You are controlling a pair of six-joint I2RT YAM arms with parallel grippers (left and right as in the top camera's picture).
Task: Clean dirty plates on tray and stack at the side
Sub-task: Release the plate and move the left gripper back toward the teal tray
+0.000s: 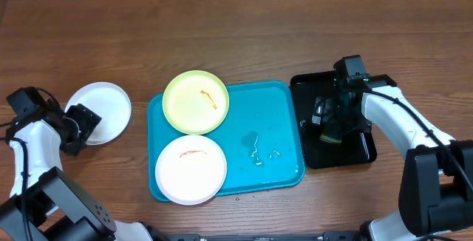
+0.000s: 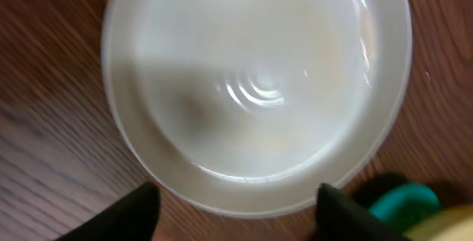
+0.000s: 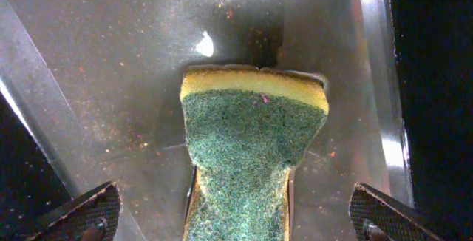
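Over the black tray (image 1: 310,156), right gripper (image 3: 236,215) gapes wide, seemingly not gripping the sponge (image 3: 255,137); left gripper (image 2: 240,215) spread by white plate (image 2: 259,86).

Bench (image 1: 222,34): brown wood grain, low sheen. Turquoise tray (image 1: 277,115): smooth moulded plastic, a few wet-looking flecks near the middle. White plate (image 2: 259,86): smooth, glossy, curved highlights (material itself unclear). Black tray (image 3: 111,63): glossy, reflective, finely speckled. Sponge (image 3: 251,145): yellow foam under a coarse, fibrous green scouring face.
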